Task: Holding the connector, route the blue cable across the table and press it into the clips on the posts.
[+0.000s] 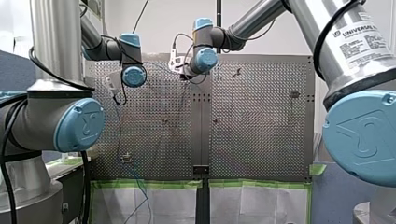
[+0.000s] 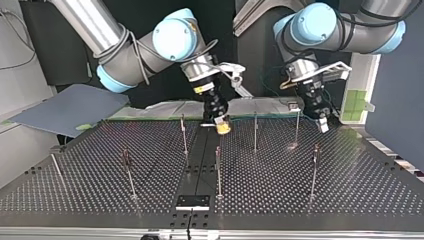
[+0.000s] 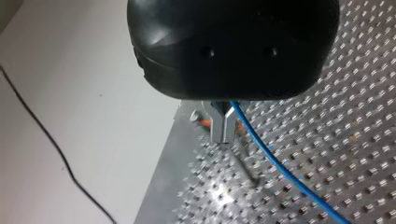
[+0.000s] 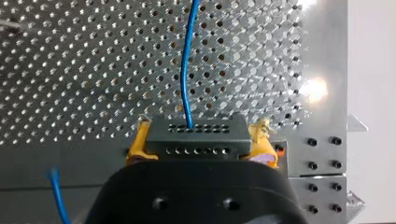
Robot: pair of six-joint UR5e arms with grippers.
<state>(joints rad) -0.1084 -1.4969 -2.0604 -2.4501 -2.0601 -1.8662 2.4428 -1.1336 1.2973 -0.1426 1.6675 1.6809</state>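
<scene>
In the right wrist view a black connector [image 4: 196, 133] with rows of small holes sits between the yellow pads [image 4: 137, 144] of my right gripper [image 4: 198, 140], which is shut on it. The blue cable [image 4: 187, 60] leaves the connector and runs ahead over the perforated table [image 4: 70, 70]. In the top view my right gripper [image 2: 222, 128] hangs low near the table's far middle. My left gripper [image 3: 223, 135] has its metal fingers shut on the blue cable [image 3: 280, 163], which trails away over the plate. In the top view my left gripper [image 2: 321, 124] is beside a far post [image 2: 297, 125].
Several thin posts with clips stand on the table, among them one [image 2: 255, 132] between the grippers and nearer ones [image 2: 218, 170] [image 2: 314, 170]. A grey board [image 2: 70, 107] lies beyond the table at the top view's left. Loose blue cable [image 1: 139, 184] crosses the green-taped near edge in the front view.
</scene>
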